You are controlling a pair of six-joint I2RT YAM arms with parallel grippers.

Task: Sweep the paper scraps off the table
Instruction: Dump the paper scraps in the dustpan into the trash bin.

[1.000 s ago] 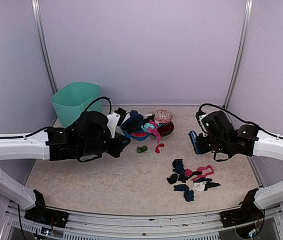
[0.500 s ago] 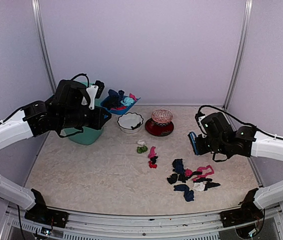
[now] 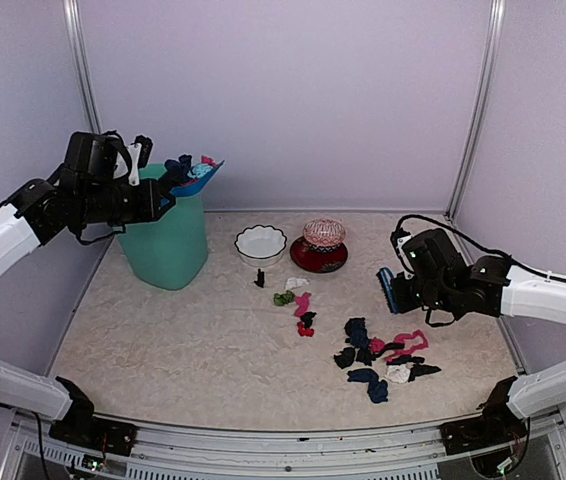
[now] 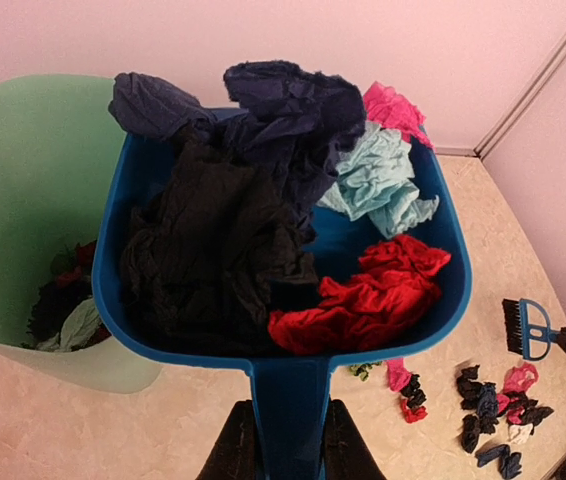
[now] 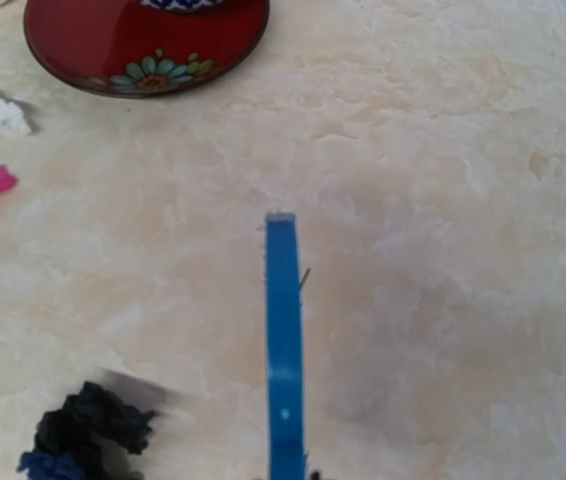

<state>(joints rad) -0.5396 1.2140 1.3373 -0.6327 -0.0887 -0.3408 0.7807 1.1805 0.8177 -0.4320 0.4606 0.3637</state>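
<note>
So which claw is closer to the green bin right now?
Left. The left claw holds the loaded dustpan at the top of the green bin; the right claw, gripping the brush, is far across the table near the scrap pile.

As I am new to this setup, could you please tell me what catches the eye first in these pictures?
The left gripper holds a blue dustpan heaped with scraps by the green bin, back left. More scraps lie on the table front right, near the brush in the right gripper.
</note>
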